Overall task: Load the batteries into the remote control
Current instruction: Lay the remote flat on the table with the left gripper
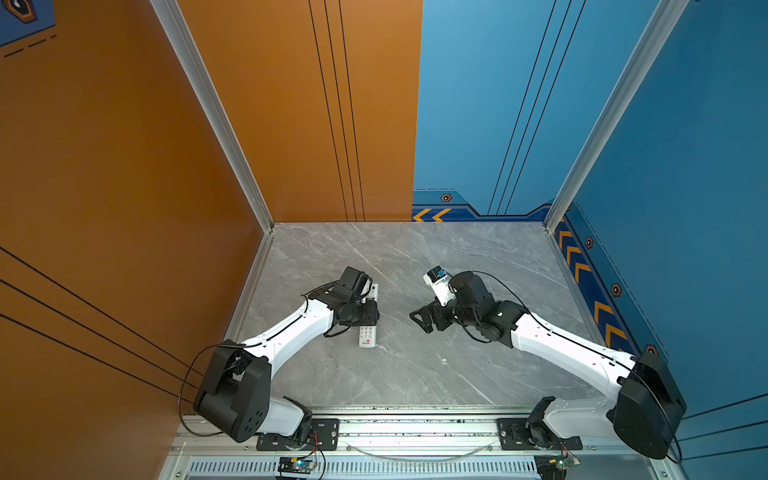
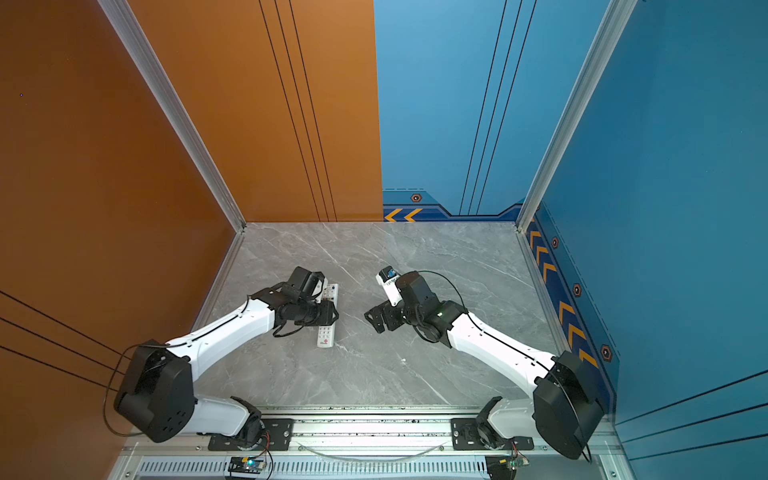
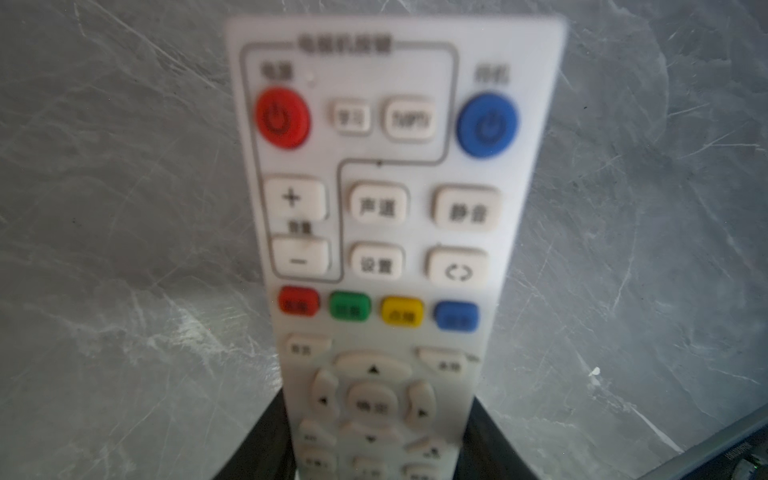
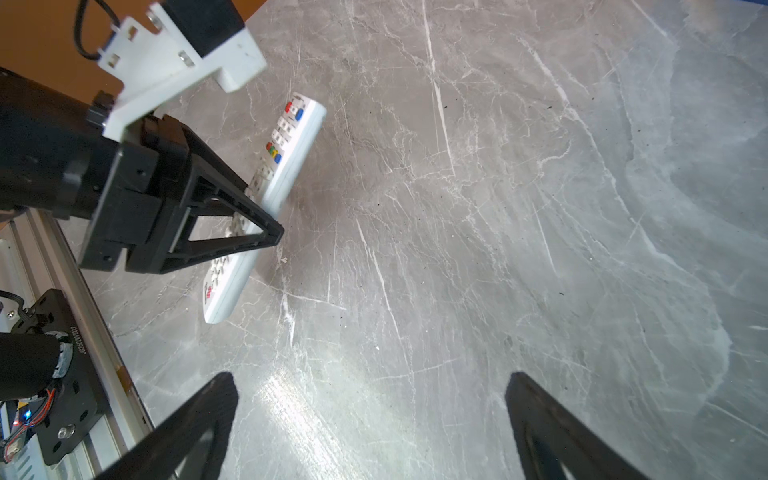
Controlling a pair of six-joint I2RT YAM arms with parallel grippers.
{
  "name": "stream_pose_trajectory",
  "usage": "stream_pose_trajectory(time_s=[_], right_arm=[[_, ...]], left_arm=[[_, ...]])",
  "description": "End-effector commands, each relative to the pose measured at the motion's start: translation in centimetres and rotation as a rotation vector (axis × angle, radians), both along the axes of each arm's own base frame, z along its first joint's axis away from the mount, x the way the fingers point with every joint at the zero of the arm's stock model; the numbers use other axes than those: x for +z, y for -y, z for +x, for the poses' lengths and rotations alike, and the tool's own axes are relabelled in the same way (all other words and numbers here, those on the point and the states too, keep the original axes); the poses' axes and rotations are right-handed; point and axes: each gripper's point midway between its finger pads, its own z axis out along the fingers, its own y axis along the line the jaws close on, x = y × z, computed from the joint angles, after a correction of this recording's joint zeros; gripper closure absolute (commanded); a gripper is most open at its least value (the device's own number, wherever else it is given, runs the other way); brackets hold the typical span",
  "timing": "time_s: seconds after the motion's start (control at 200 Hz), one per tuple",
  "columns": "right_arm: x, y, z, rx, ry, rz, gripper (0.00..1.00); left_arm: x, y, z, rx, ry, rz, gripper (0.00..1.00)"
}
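Low over the grey marble table (image 1: 415,374), the left claw (image 4: 259,220) is clamped across the white remote control (image 3: 374,187), one finger on each long edge about midway along it. The remote faces buttons-up, over the left half of the table, its red and blue button end toward the back wall and its red-logo end toward the arms' bases; it is held up clear of the table. The left arm (image 1: 291,328) bends its elbow out toward the orange wall (image 1: 124,208), forearm reaching inward. The right arm (image 1: 561,340) mirrors that pose by the blue wall (image 1: 685,208); the right claw (image 4: 372,384) hovers over bare table near the middle, jaws spread wide and holding nothing, pointed toward the remote.
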Motion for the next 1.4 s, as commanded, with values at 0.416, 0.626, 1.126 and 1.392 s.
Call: stream_pose_trajectory(time_s=[0.416, 0.626, 1.126, 1.392], right_arm=[[-0.3, 0.0, 0.0, -0.01, -0.007, -0.029, 0.02], [-0.5, -0.2, 0.0, -0.007, -0.015, -0.026, 0.01], [-0.6, -0.2, 0.1, -0.011, -0.011, -0.03, 0.01], [-0.4, -0.2, 0.1, -0.013, -0.003, -0.027, 0.01]], left_arm=[[-3.5, -0.2, 0.2, 0.044, -0.07, 0.137, 0.95], [-4.4, -0.2, 0.2, 0.046, -0.086, 0.161, 0.95], [-6.3, 0.1, 0.6, 0.054, -0.114, 0.21, 0.89], [-7.0, 0.4, 0.5, 0.064, -0.125, 0.201, 0.82]])
